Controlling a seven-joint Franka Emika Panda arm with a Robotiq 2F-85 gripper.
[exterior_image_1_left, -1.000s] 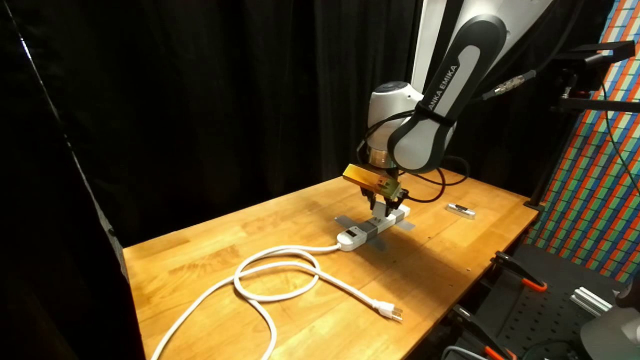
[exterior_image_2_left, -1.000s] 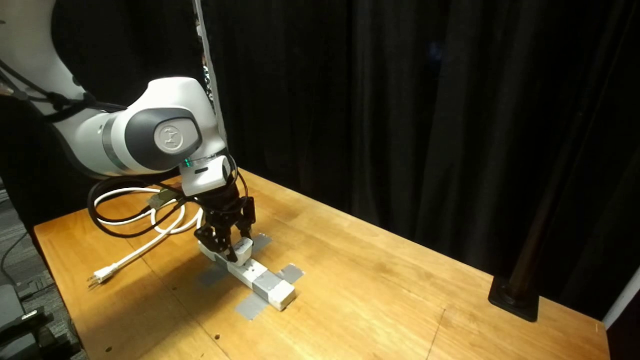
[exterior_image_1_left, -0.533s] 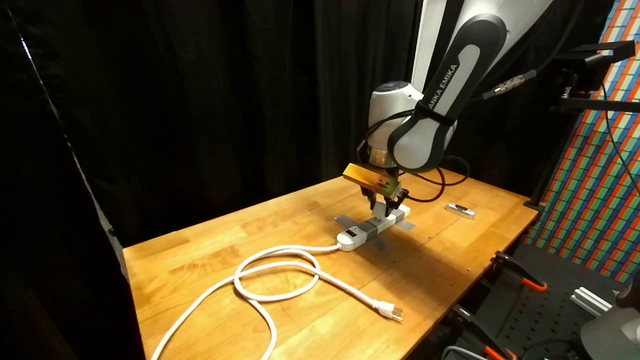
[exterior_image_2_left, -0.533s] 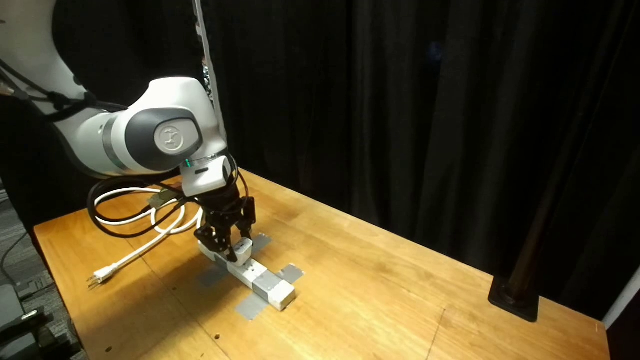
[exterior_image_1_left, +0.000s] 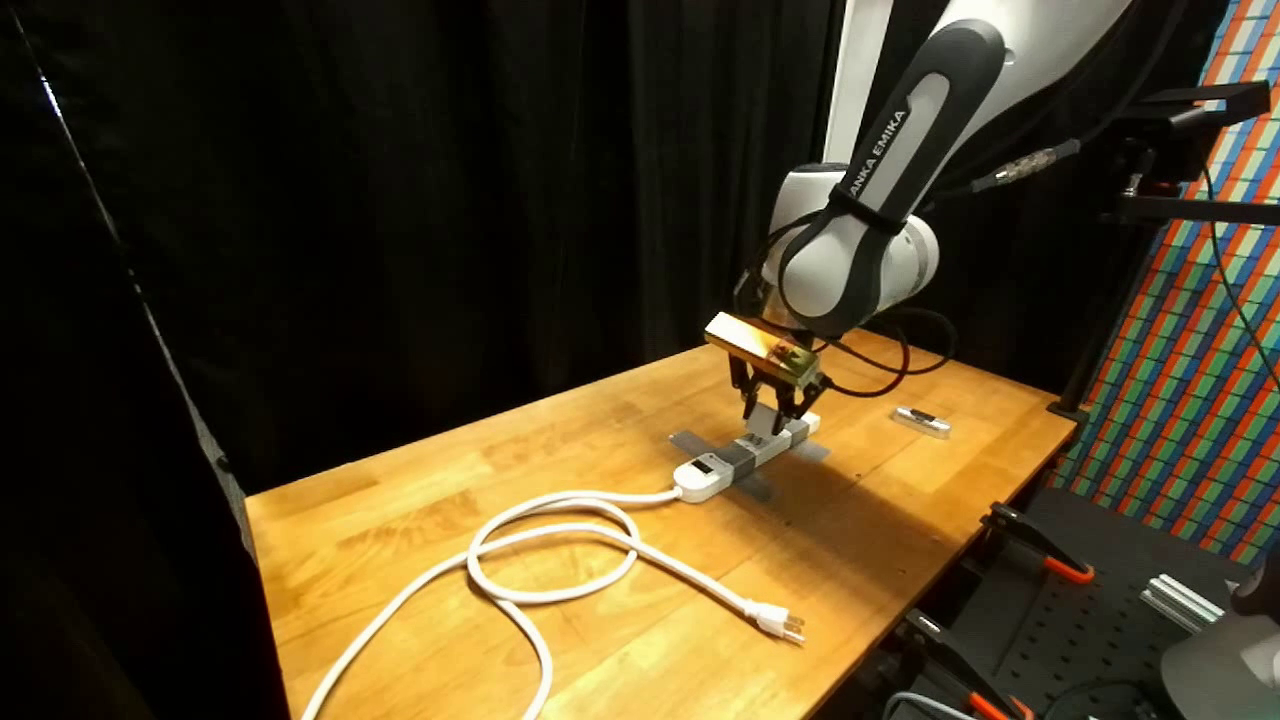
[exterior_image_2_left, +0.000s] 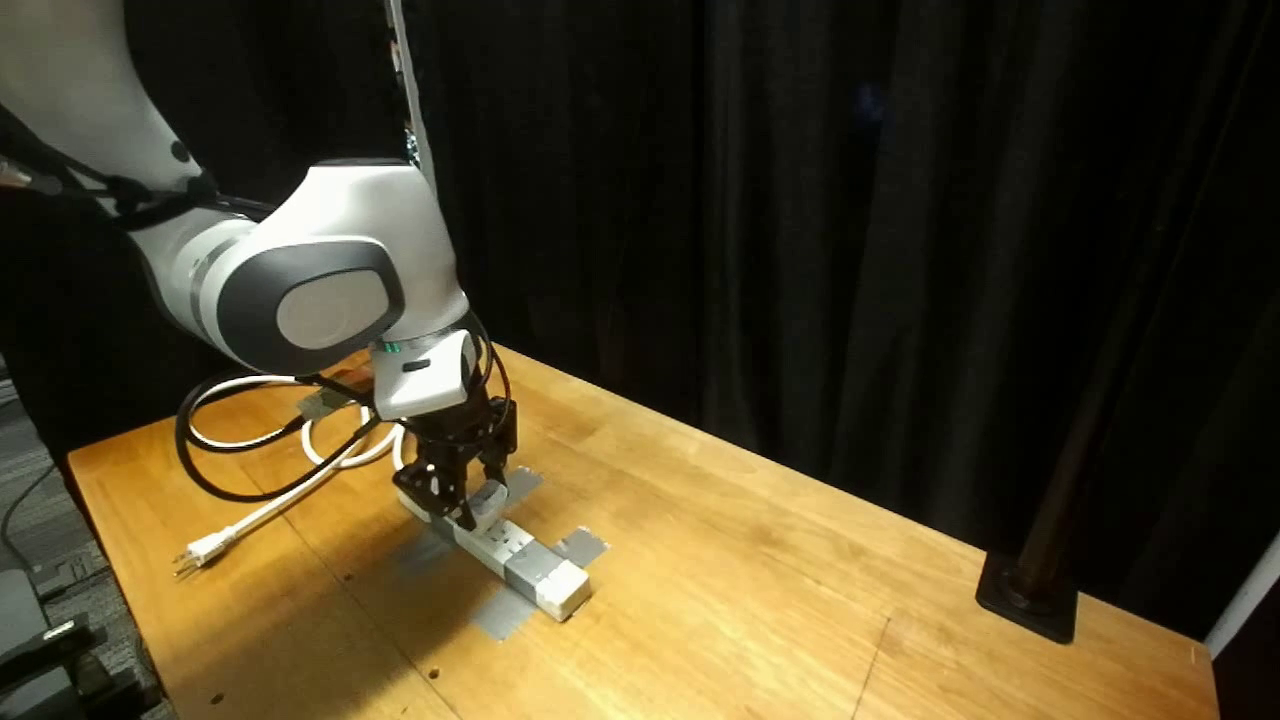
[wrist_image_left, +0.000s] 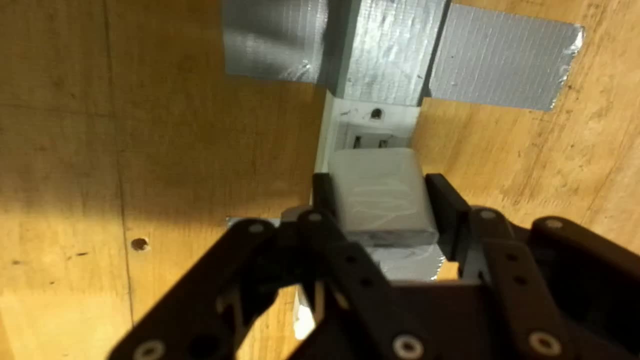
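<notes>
My gripper (exterior_image_1_left: 765, 412) is shut on a small white block-shaped adapter (wrist_image_left: 382, 195), with one black finger against each side of it. The gripper (exterior_image_2_left: 481, 498) and the adapter also show in the other outside picture. The adapter sits at the white power strip (exterior_image_1_left: 700, 477) and leans a little; its underside is hidden, so I cannot tell whether its prongs are in a socket. In the wrist view, socket slots show on the strip (wrist_image_left: 397, 114) just beyond the adapter. Grey tape (wrist_image_left: 505, 57) holds the strip to the wooden table (exterior_image_2_left: 760, 600).
The strip's white cord (exterior_image_1_left: 560, 598) loops over the table and ends in a plug (exterior_image_1_left: 775, 620). A small silver and black object (exterior_image_1_left: 921, 421) lies behind the strip. Orange-tipped clamps (exterior_image_1_left: 1040, 545) grip the table edge. A black post base (exterior_image_2_left: 1027, 597) stands at a corner. Dark curtains hang behind.
In the last half second the arm's wrist and gripper have tilted, and the adapter leans with them. More of the strip's socket shows beside it. The strip, cord and plug have not moved.
</notes>
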